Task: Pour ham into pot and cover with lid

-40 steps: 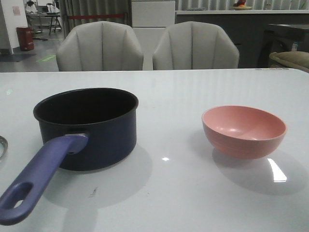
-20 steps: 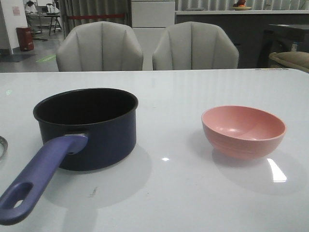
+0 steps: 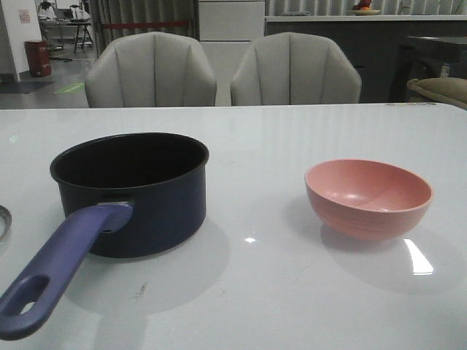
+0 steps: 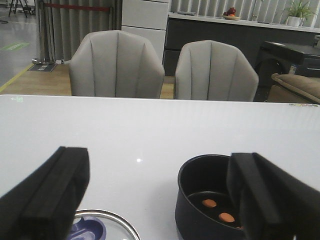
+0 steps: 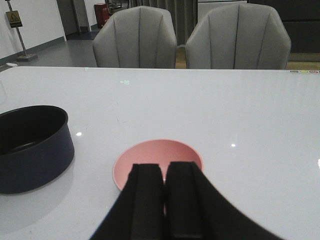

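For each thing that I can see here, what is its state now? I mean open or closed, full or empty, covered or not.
pot: upright, uncovered.
ham: orange bits lying inside the pot.
lid: off the pot, flat on the table beside it.
pink bowl: upright, looks empty.
left pincer: open wide, holding nothing.
right pincer: shut, holding nothing.

Dark navy pot [image 3: 131, 193] with purple-blue handle, orange-pink ham [image 4: 218, 210], pink bowl [image 3: 368, 197], white table [image 3: 292, 292].

A wide bare stretch of bench [image 3: 255, 211] separates the pot [image 3: 135, 191] from the pink bowl [image 3: 368, 198], with nothing above the pot's open mouth.
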